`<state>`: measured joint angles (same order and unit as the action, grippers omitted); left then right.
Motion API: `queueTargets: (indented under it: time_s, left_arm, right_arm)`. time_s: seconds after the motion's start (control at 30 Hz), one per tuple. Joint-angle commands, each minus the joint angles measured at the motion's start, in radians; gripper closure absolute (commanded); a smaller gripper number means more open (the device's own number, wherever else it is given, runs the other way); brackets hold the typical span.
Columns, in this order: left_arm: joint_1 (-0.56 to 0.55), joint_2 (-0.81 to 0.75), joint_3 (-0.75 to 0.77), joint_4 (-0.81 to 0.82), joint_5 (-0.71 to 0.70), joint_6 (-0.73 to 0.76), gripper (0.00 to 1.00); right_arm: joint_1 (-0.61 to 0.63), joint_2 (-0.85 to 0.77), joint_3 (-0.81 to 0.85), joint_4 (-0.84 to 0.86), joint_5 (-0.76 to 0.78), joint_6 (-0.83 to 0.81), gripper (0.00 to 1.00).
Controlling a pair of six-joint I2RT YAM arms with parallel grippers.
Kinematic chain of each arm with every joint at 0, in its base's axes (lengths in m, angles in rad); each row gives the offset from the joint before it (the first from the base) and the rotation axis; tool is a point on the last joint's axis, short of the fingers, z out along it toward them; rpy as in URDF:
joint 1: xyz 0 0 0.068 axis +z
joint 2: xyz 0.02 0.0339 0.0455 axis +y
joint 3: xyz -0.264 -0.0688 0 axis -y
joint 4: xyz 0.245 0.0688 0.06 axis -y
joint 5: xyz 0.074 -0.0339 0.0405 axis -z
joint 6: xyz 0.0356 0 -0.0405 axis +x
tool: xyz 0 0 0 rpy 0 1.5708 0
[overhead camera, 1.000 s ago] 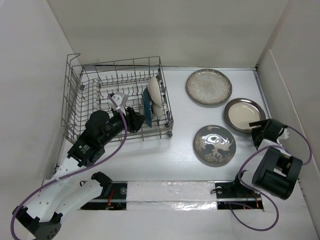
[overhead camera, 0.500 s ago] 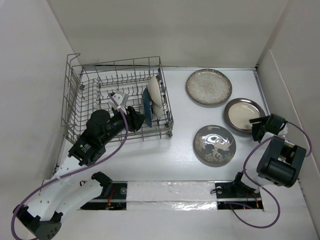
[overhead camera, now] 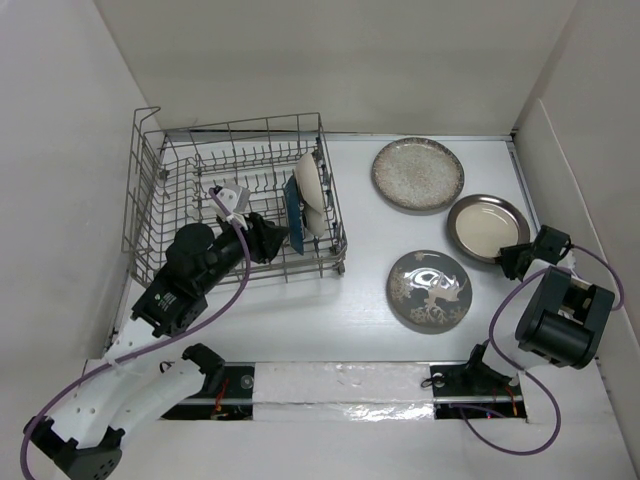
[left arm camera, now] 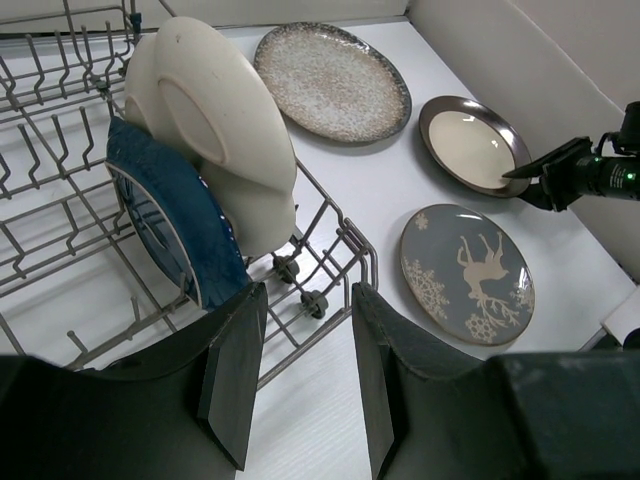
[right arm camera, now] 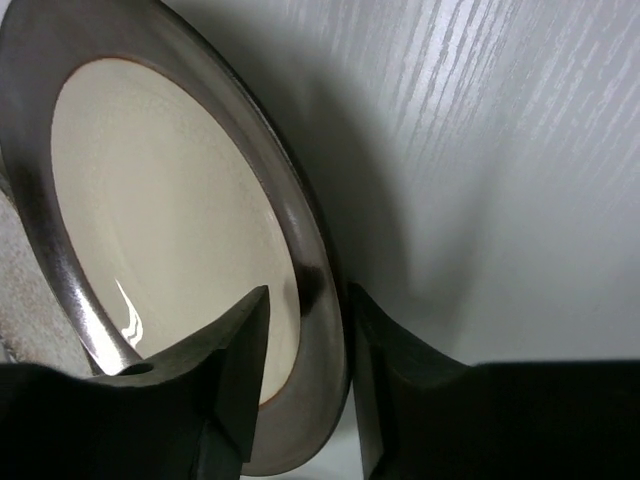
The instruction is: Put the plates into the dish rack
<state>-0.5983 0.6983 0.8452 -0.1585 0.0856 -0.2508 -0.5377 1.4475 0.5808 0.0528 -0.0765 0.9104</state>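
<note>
**Right gripper (right arm camera: 308, 300) narrows over silver-rimmed plate (overhead camera: 487, 228)**

Its fingers have drawn closer and now straddle the plate's near rim; whether they pinch it I cannot tell. The plate lies flat on the table (overhead camera: 360, 300), well right of the dish rack (overhead camera: 150, 190). The left gripper (left arm camera: 305, 295) hangs spread and empty over the rack's corner.

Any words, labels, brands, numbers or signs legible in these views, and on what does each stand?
No text, brand or number can be read in any view.
Left arm, pale marks on its dark housing: too small to read.
Grey deer plate: a picture only, no words.
</note>
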Motion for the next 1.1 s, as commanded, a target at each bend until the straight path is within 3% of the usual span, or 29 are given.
queueTargets:
  time_s: [0.0,0.37,0.7,1.07]
  left_arm:
    - [0.003,-0.019,0.000,0.034,-0.011,0.013,0.64]
    - [0.003,-0.014,-0.005,0.040,0.003,0.012,0.64]
    - [0.003,0.018,-0.008,0.048,0.032,0.004,0.64]
    - [0.003,0.082,0.018,0.068,0.141,-0.018,0.55]
  right_arm:
    - [-0.002,-0.004,0.021,-0.019,0.010,0.022,0.62]
    - [-0.011,-0.153,-0.079,0.009,0.037,0.035,0.99]
    - [-0.021,-0.493,-0.059,-0.008,0.015,0.027,1.00]
    - [-0.030,-0.699,-0.021,0.091,-0.267,0.035,1.00]
